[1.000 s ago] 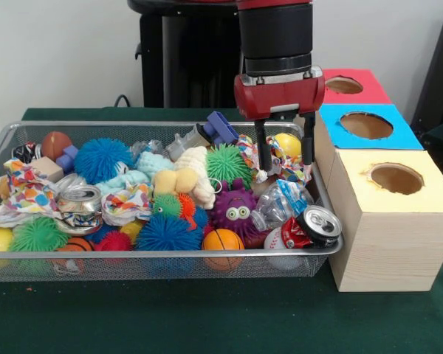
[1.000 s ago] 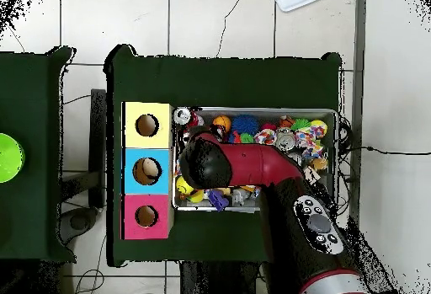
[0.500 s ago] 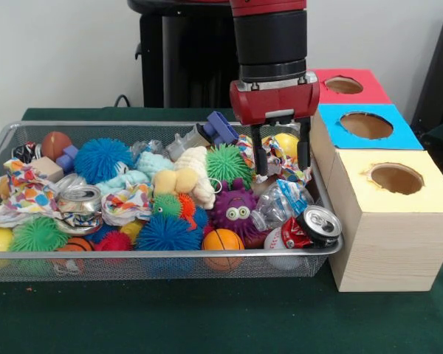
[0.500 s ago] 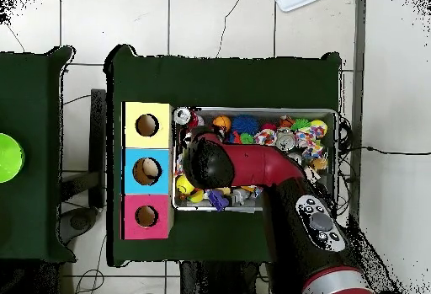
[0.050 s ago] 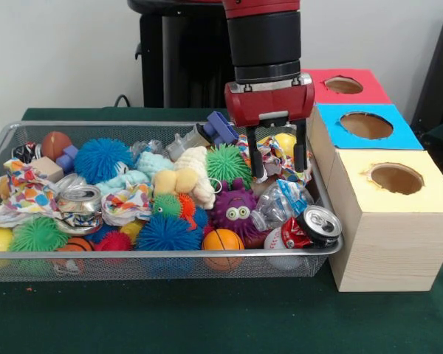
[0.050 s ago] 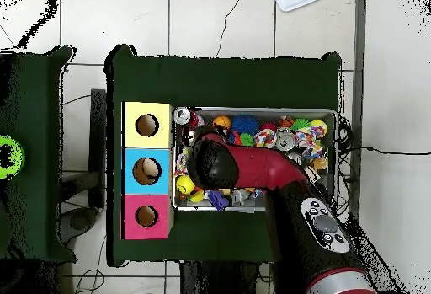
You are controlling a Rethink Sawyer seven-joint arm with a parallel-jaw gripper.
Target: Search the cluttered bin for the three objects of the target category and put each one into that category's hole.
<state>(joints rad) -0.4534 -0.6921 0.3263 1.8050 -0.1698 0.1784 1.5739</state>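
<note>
A silver wire-mesh bin (image 5: 7,140) brims with spiky rubber balls and crushed cans. The red and black arm reaches down at a tilt over its right end, gripper (image 5: 279,157) spread apart, empty, above a crumpled patterned wrapper (image 5: 275,158). Wooden boxes with round holes (image 5: 396,179) stand alongside.

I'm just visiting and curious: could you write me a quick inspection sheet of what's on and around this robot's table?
Surface: green table.
Job's things: wire bin heaped with toys; yellow box, blue box, red box, each with a round hole.
Clutter: spiky balls, crushed cans, patterned cloth, purple monster toy.
Grippers: gripper open, above the bin's box end, holding nothing.
Cables: black cable behind the table.
Surroundings: tiled floor.
</note>
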